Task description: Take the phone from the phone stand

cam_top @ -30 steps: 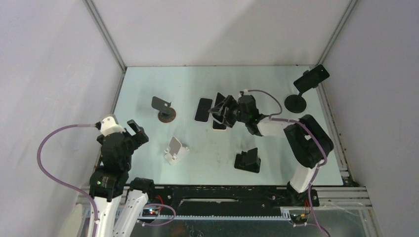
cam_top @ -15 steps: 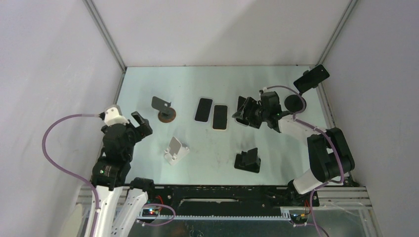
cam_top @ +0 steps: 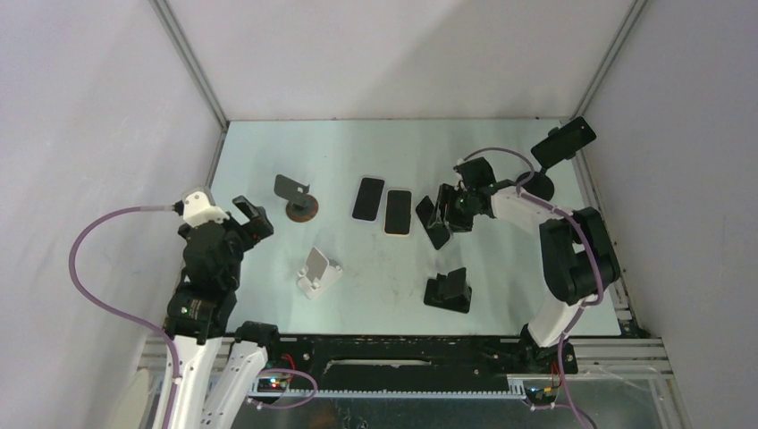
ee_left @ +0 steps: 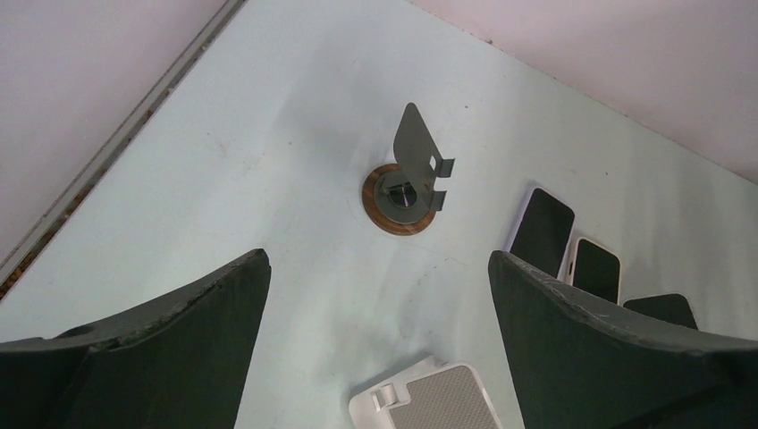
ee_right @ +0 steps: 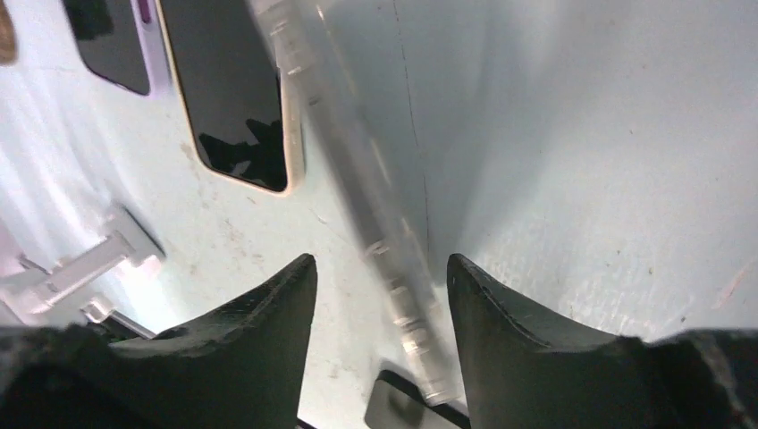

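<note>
Phone (ee_right: 353,197), dark with a clear case, sits tilted on its edge between the spread fingers of the right gripper (ee_right: 380,268). There is a gap on either side of it. It is just right of two flat phones (cam_top: 399,212) on the table (cam_top: 375,268). The left gripper (ee_left: 377,259) hovers wide apart at the table's left.

Pale table (cam_top: 393,152), two flat phones (cam_top: 367,198), white stand (cam_top: 318,273), black stand (cam_top: 449,290)
</note>
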{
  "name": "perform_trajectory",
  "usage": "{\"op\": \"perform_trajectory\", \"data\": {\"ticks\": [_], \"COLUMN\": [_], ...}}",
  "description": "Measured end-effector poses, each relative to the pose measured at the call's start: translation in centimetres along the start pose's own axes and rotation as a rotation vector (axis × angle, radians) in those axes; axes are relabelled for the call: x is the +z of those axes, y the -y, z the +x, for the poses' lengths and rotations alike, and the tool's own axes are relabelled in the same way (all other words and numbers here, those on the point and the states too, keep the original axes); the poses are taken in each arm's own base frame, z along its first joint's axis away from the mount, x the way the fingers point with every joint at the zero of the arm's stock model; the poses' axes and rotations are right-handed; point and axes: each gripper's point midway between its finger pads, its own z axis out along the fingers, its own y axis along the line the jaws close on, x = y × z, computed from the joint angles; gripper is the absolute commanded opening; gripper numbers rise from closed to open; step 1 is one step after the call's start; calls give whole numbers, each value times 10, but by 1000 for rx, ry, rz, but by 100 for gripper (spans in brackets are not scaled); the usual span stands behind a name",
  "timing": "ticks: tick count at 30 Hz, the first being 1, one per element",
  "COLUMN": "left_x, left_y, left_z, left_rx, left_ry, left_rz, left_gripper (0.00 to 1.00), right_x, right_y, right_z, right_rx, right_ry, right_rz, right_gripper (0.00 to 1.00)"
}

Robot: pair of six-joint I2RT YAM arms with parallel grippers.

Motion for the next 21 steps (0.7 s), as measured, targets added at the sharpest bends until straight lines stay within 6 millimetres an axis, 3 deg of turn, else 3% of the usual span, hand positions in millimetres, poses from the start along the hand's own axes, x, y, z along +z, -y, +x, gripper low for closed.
{"op": "perform_trajectory", "data": {"ticks": [10, 17, 21], "left_x": [-10, -7, -5], "left_y": [-9, -16, -19], "left_z": [-16, -6, -2], "left_rx": [-25, -8, -3], "left_ry": [85, 69, 65], "left_rz": [-26, -54, -67], "left_gripper": [100, 100, 100], "right_x": [35, 36, 36], "right_y": [6, 10, 12], "right_z": [6, -1, -3], "right_rx": [-31, -22, -12], "right_ry": [-84, -46, -32], "right_rz": [94, 144, 162], "right_gripper": [54, 52, 59]}}
